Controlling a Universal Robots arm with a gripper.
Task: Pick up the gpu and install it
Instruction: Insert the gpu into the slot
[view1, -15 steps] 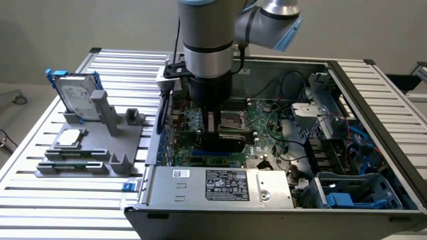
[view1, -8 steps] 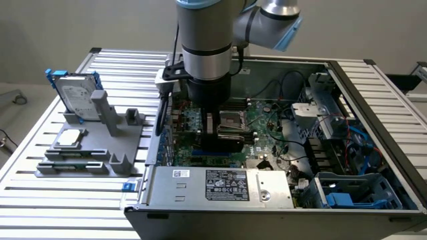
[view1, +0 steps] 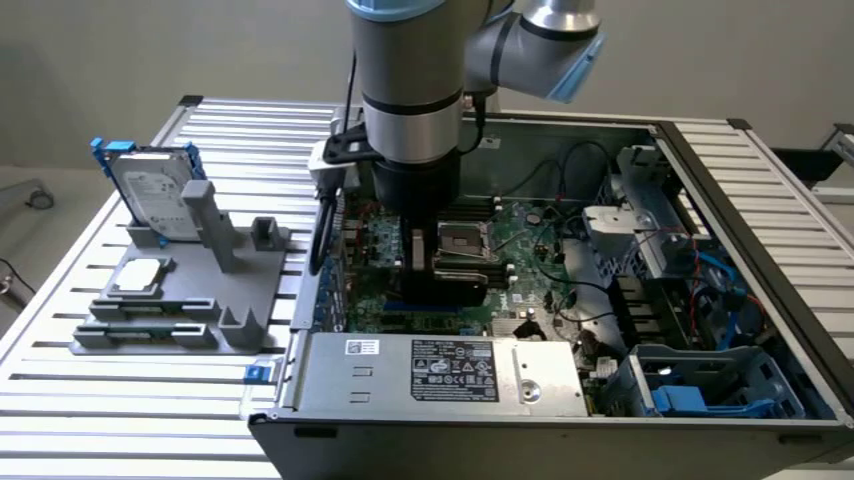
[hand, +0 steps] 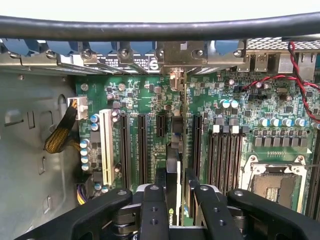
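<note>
I read end effector (hand: 175, 194) closed tight on gpu (hand: 172, 170) | card upright, edge-on, inside case (view1: 534, 440) over motherboard (hand: 212, 100) slots | seating: can't tell

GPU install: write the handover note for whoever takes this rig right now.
End effector: shut on the gpu, which is held edge-on between its fingers.
Gpu: upright inside the open computer case, low over the motherboard, running parallel to the expansion slots.
Done: gpu picked up and brought into the case.
Left: full seating in a slot cannot be confirmed; card not yet released.
</note>
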